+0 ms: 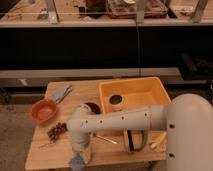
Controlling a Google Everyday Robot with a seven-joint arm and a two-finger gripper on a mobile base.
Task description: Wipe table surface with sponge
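Note:
The light wooden table surface (116, 151) fills the lower half of the camera view. My white arm reaches from the right across the table to its front left part. The gripper (82, 154) points down at the front edge, shut on the small blue-grey sponge (77, 161), which presses on the wood there. The arm hides the table strip behind the sponge.
An orange bowl (43, 110) sits at the left, with a dark cluster (56, 131) in front of it and a grey-blue item (62, 92) behind. A yellow tub (150, 90) holding a dark cup (116, 102) stands at the back right. A dark bowl (93, 106) and a utensil (105, 139) lie near the arm.

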